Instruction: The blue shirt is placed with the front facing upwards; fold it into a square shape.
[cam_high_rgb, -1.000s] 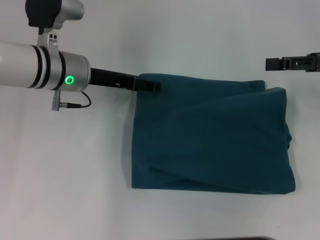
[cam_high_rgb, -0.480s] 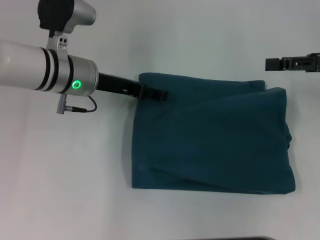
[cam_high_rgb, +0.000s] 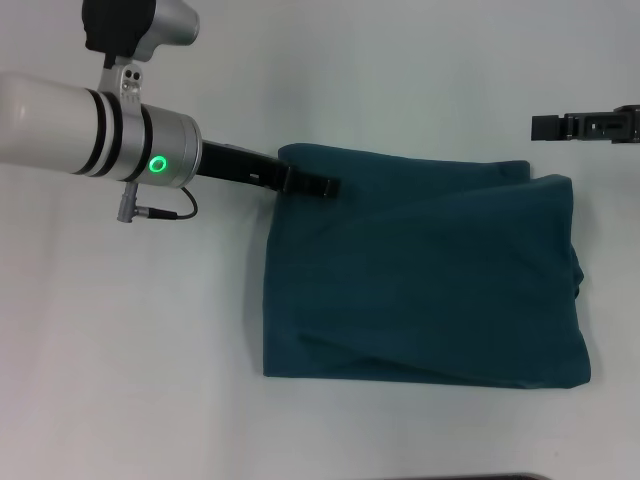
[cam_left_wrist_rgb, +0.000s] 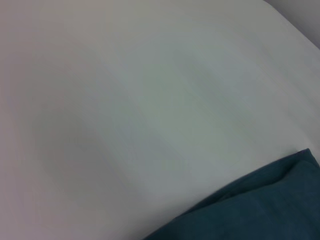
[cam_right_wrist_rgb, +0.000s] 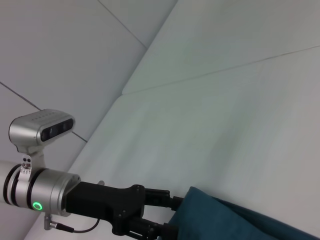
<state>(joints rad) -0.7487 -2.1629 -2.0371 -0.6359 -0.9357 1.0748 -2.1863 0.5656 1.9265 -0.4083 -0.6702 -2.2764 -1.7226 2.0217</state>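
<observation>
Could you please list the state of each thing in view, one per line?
blue shirt: folded into a rough rectangle, lying flat on the table, lettering hidden.
left gripper: at the shirt's far left corner, over its edge.
right gripper: parked beyond the shirt's far right corner, apart from it.
table: white, bearing the shirt.

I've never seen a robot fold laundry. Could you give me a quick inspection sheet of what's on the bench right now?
Surface: white table.
Job's things: shirt folded into a rough rectangle, plain side up, no lettering showing.
Clutter: nothing seen.
Grippers: left gripper at the shirt's far left corner; right gripper held off beyond the far right corner.
Cables: short black cable under the left wrist.
Surroundings: grey wall panels.
</observation>
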